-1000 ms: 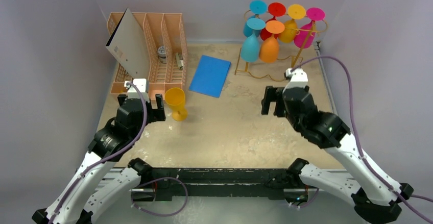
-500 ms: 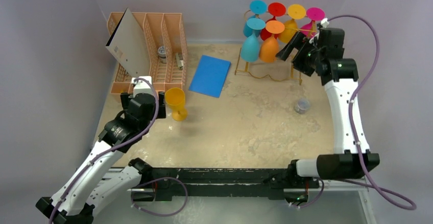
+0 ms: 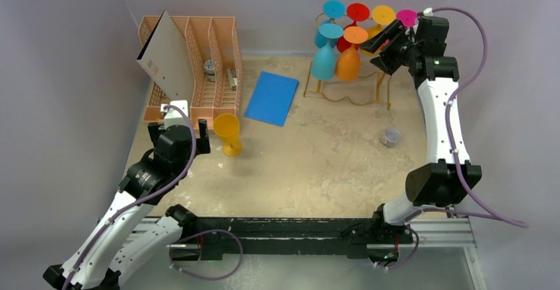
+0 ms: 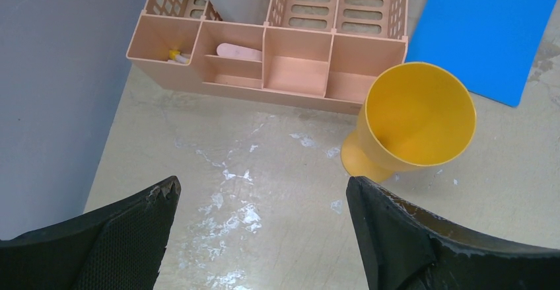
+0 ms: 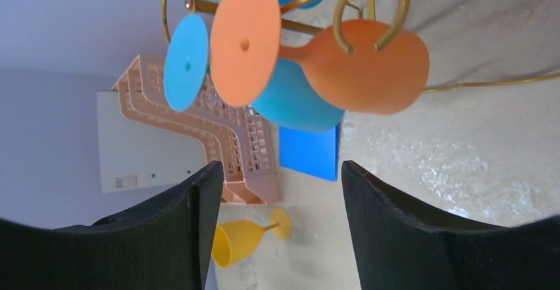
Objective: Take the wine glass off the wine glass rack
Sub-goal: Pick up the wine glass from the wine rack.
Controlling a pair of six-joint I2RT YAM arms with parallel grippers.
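The wine glass rack (image 5: 338, 22) stood at the back right of the desk (image 3: 310, 171). Six wine glasses hung bowl-down from its looped rails. In the front row were a blue wine glass (image 3: 323, 62) and an orange wine glass (image 3: 348, 64). Behind them showed a second blue foot (image 3: 333, 8), a red foot (image 3: 358, 11), a yellow foot (image 3: 384, 14) and a magenta foot (image 3: 407, 17).

The right arm (image 3: 436, 111) was stretched high to the rack's right end. From above, the right jaws sat at rail height in front of the yellow and magenta glasses; whether they touched either could not be told. In the wrist view the right jaws stood apart with nothing between them, and the orange wine glass hung ahead, clear of both.

The left arm (image 3: 155, 171) was low on the left. The left jaws gaped wide over bare desk, holding nothing.

Just ahead of them a yellow wine glass (image 4: 419, 115) stood upright on the desk, at the front corner of the peach file organizer (image 3: 198, 65). A grey board (image 3: 165, 55) leaned in the organizer.

A blue folder (image 3: 272, 97) lay flat between organizer and rack. A small grey round thing (image 3: 390, 137), too small to name, sat on the desk toward the right.
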